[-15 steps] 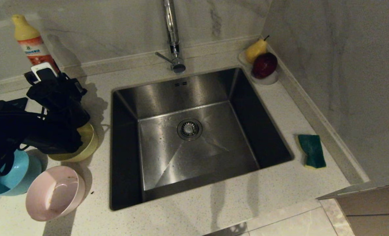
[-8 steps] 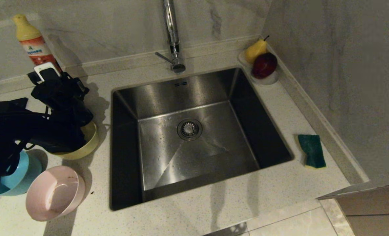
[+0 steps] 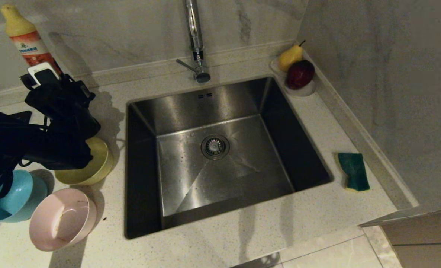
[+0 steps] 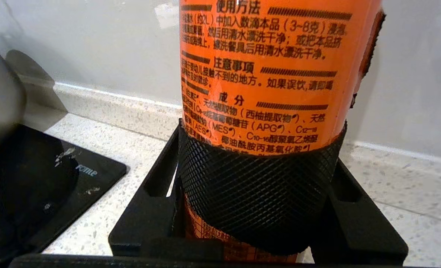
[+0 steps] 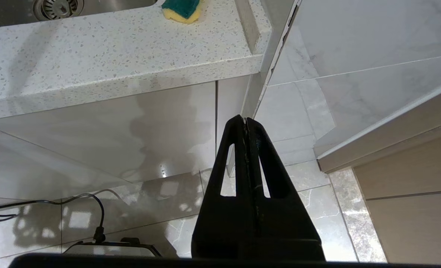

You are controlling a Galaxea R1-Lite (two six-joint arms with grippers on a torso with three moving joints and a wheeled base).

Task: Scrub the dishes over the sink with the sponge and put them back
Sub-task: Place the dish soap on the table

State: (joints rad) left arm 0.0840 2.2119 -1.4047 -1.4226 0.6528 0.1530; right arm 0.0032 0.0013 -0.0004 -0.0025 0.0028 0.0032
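Brushed steel sink (image 3: pixel 220 156); speckled stone counter (image 3: pixel 242 238); glossy plastic bowls (image 3: pixel 62 219).

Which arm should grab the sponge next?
Right. The sponge lies on the counter right of the sink, on the right arm's side. The right pincer is shut and empty, parked past the counter edge. The left pincer is clamped on the detergent bottle.

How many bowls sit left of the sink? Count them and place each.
3. Yellow bowl nearest the sink, partly under the left arm; light blue bowl farthest left; pink bowl at the counter's front.
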